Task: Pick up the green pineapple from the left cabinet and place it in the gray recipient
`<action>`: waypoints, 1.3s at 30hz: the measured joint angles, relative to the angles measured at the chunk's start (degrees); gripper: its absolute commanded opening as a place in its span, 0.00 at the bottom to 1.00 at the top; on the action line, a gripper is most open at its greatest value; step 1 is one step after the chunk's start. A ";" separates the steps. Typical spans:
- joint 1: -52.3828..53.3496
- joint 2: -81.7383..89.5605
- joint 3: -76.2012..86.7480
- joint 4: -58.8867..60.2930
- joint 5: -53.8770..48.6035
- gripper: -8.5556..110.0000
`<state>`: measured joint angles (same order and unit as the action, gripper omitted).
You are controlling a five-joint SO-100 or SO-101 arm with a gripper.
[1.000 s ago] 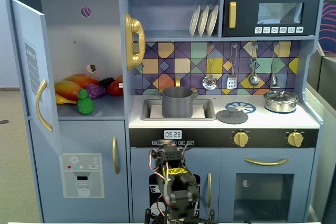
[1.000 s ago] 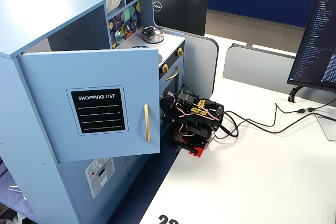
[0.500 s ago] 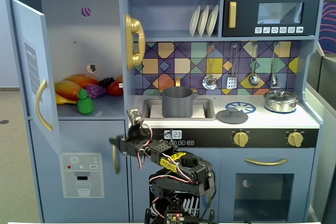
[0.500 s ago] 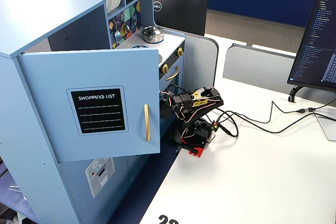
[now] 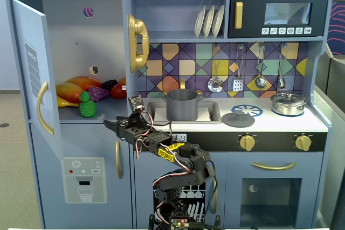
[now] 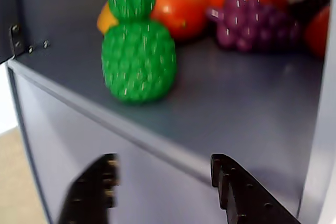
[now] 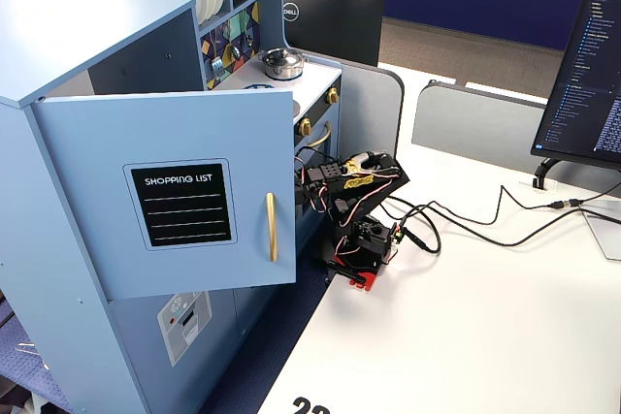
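Note:
The green pineapple [image 5: 87,105] stands upright at the front edge of the left cabinet's shelf [image 5: 70,118], with the cabinet door [image 5: 33,74] swung open. In the wrist view the pineapple [image 6: 137,61] is ahead and above the jaws, left of centre. My gripper [image 6: 163,171] is open and empty, just below and in front of the shelf edge [image 6: 157,145]. In a fixed view my gripper [image 5: 108,125] is to the lower right of the pineapple. The gray recipient [image 5: 181,104] stands in the sink to the right. In the other fixed view the door [image 7: 165,191] hides the cabinet's inside.
Behind the pineapple lie a purple grape bunch [image 6: 252,22], orange fruit [image 6: 176,3] and red fruit [image 5: 118,90]. A shiny silver pot with lid [image 5: 288,102] and a gray lid [image 5: 238,118] sit on the counter. A yellow phone [image 5: 137,41] hangs beside the cabinet. Cables [image 7: 456,230] cross the desk.

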<state>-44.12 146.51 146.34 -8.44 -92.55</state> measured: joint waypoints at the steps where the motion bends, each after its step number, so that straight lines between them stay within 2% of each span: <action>1: 0.00 -1.23 -1.05 -0.09 -0.18 0.26; 14: 0.26 -19.42 -16.35 -3.60 1.41 0.36; 32: -0.18 -42.36 -36.65 -5.71 3.25 0.38; 35: -0.35 -47.64 -42.01 -5.71 3.43 0.31; 38: -0.97 -52.73 -47.29 -5.54 3.43 0.07; 39: -1.41 -54.23 -48.87 -5.19 3.08 0.07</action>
<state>-45.53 92.29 97.47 -13.62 -89.47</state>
